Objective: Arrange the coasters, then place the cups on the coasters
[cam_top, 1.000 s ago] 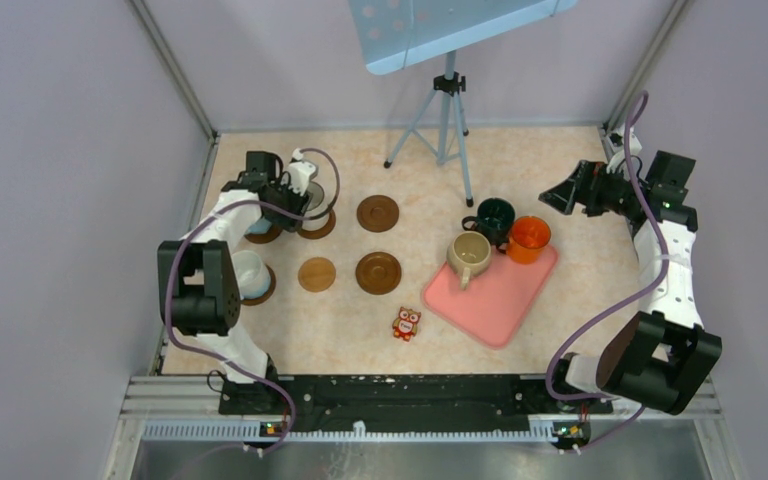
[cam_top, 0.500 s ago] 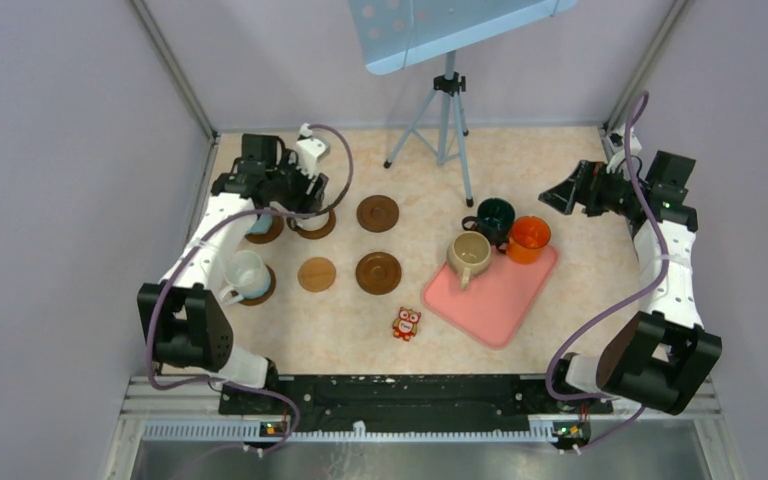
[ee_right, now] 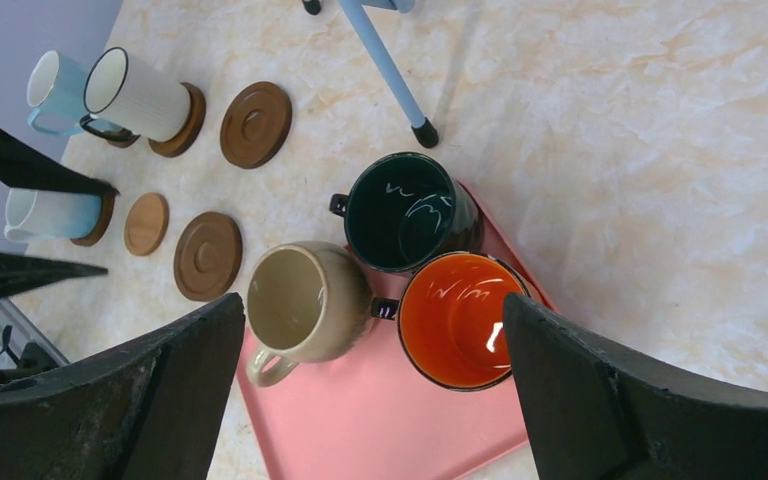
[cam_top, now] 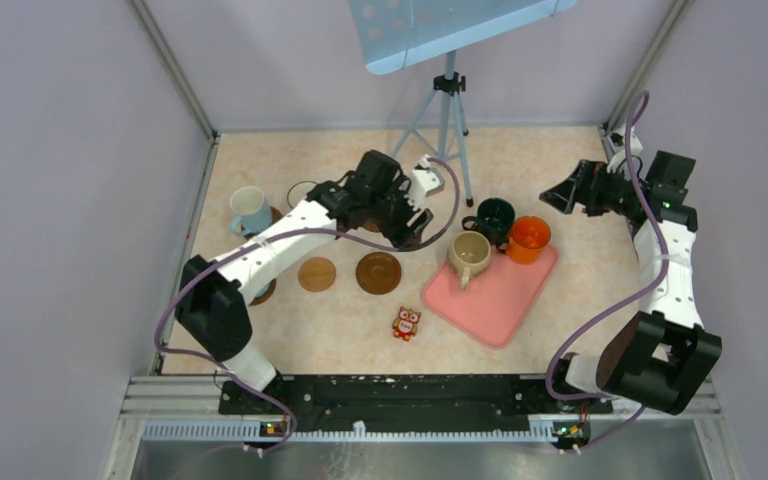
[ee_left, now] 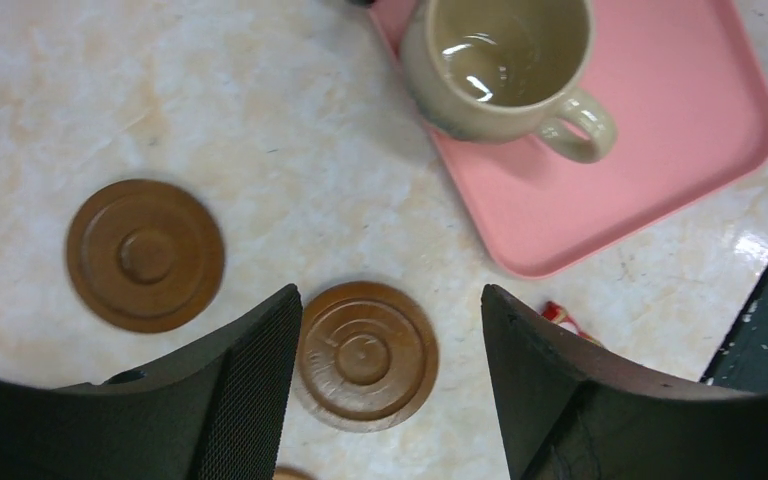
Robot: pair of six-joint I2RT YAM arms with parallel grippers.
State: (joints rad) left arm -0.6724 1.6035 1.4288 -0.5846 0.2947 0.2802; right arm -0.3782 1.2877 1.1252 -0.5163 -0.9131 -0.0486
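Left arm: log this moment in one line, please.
left gripper: open, empty, near dark coaster | right gripper: open, empty | beige mug: on pink tray

No legible text, label, brand, number or sign on cups [cam_top: 469, 253], coasters [cam_top: 378, 272], pink tray [cam_top: 500, 300], owl figure [cam_top: 406, 323].

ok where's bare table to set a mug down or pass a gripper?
Free: the near strip left of the owl, below the tan coaster; the far patch between tripod and right gripper; right of the pink tray. Crowded: the beige mug, green mug and orange mug bunched at the tray's far end.
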